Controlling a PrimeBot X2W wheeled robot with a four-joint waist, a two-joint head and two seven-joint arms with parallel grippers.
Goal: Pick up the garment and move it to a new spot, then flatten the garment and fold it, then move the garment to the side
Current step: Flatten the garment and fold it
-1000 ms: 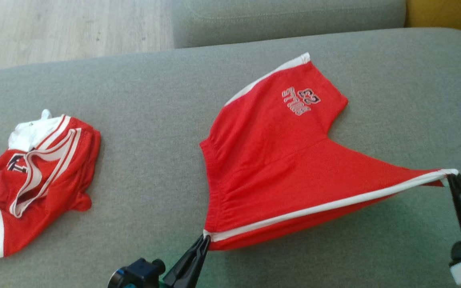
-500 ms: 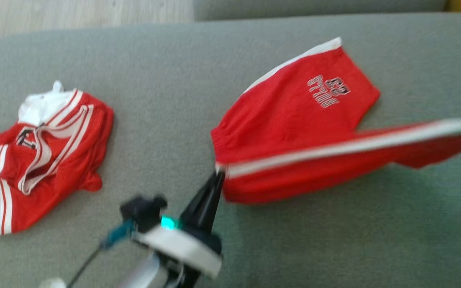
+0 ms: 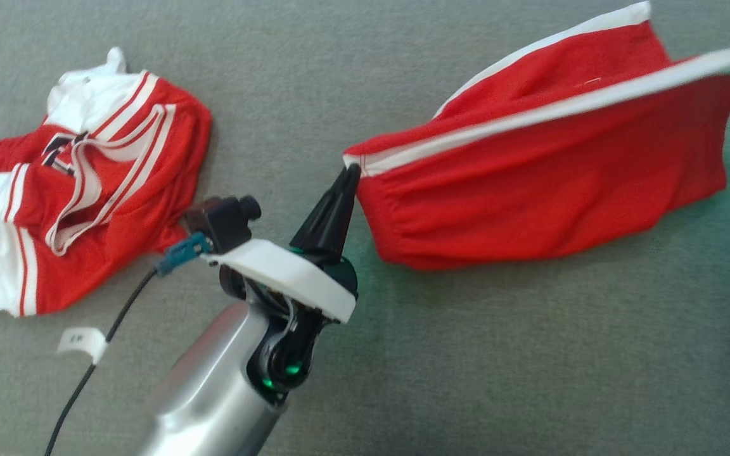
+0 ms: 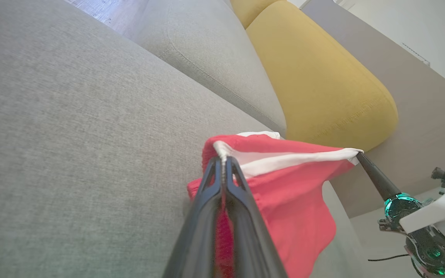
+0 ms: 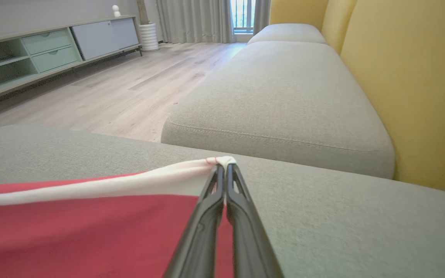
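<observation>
The red shorts with a white side stripe hang stretched between both grippers above the grey sofa cushion. My left gripper is shut on the waistband corner, seen close in the left wrist view. My right gripper is shut on the white-striped hem corner of the red shorts; it appears in the left wrist view too. The lower fold of the red shorts droops toward the cushion. The printed logo is hidden.
A second red-and-white garment lies crumpled on the cushion at the left. A yellow backrest stands behind the seat. Another grey seat cushion and wood floor lie beyond. A cable trails by my left arm.
Both grippers have moved the striped edge away from me, folding the shorts over the logo leg. The head camera has tilted down and forward, shifting the whole picture.
</observation>
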